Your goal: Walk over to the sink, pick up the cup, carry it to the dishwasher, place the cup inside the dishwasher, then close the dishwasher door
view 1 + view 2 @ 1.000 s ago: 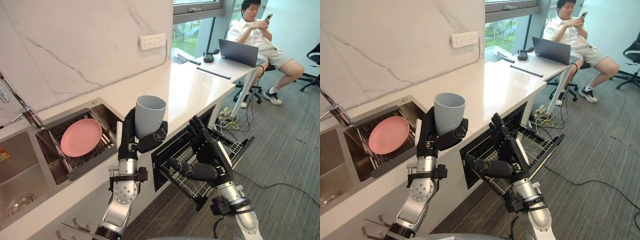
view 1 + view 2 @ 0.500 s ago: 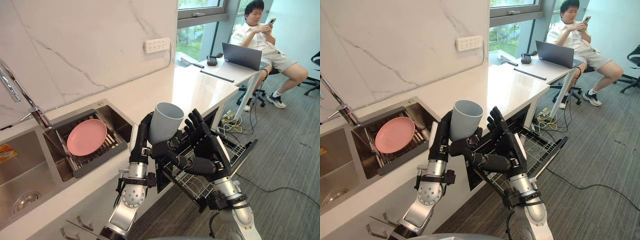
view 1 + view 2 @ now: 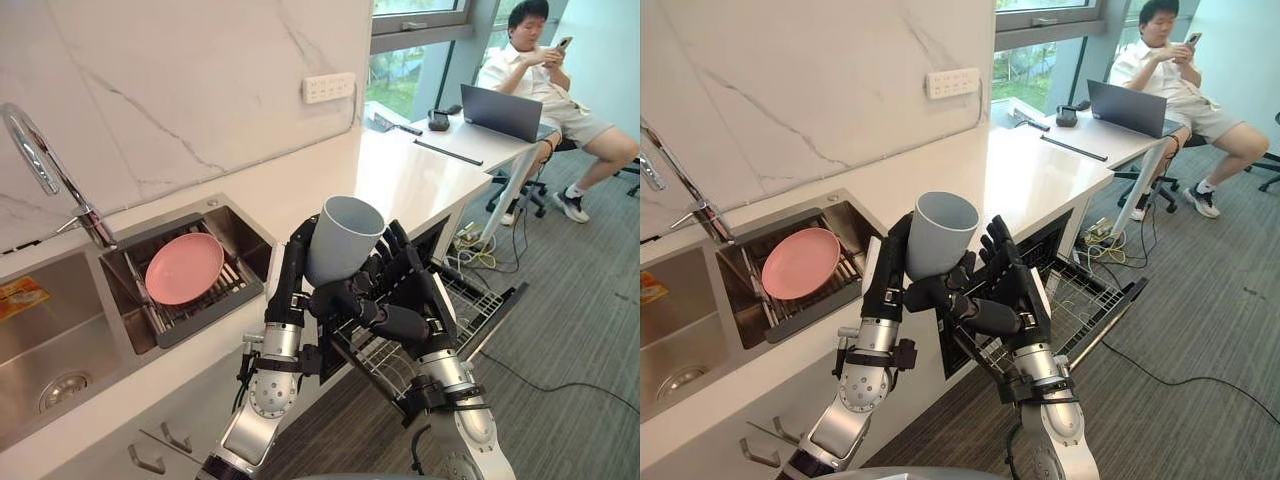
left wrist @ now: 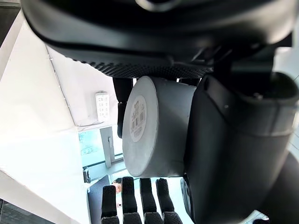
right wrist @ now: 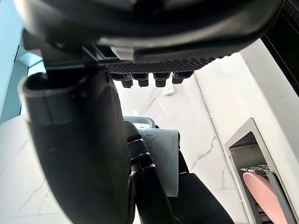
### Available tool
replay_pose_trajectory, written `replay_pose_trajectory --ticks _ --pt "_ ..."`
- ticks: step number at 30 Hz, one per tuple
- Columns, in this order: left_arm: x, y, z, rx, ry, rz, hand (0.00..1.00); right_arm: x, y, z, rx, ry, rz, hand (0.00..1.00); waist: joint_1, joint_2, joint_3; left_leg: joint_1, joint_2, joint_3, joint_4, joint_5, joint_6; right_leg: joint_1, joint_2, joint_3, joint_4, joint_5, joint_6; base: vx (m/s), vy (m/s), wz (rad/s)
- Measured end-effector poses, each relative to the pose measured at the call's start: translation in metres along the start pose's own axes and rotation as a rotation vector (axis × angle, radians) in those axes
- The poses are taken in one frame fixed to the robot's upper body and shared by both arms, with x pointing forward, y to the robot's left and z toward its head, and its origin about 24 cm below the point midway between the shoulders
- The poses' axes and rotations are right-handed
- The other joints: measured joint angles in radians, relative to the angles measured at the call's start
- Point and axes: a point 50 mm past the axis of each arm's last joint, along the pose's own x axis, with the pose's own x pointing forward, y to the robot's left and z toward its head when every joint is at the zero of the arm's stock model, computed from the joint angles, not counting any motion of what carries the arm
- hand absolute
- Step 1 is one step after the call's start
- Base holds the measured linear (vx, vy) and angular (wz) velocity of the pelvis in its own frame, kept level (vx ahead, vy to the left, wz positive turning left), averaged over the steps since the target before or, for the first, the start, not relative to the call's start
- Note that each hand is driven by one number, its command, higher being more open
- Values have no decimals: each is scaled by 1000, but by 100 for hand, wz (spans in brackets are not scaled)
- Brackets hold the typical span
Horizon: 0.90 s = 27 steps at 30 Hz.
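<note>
Well left of the cup (image 3: 345,235), a pink plate (image 3: 184,268) is leaning in the sink (image 3: 60,335). The left robot hand (image 3: 296,262) is gripping the grey cup, fingers and thumb curled round it, holding it upright over the counter (image 3: 400,175) edge. Just right of the cup, the right robot hand (image 3: 405,300) is spreading its fingers above the open dishwasher rack (image 3: 475,300). Far beyond, a person (image 3: 540,70) is sitting.

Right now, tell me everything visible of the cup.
The cup is plain pale grey-blue, matte like plastic, tapering to a flat base bearing a white sticker, no handle visible. It is mouth up, slightly tilted, gripped by the left hand over the counter edge. The right hand is open beside it; contact unclear.
</note>
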Motion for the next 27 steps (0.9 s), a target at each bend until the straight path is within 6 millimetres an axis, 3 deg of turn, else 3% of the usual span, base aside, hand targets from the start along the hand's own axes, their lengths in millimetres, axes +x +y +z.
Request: replay_pose_trajectory --ticks 9,27 --pt "-2 -5 1 -11 1 -15 0 7 6 -3 32 -10 13 100 3 -22 14 0 -6 -13 0 1 1 10 -6 -14 -5 0 0 -1 -1 4" --pt "-7 -14 2 47 -12 -7 0 18 14 -3 123 -25 2 100 3 -29 23 5 -17 -15 -4 1 1 21 -16 -18 -11 2 3 0 0 0"
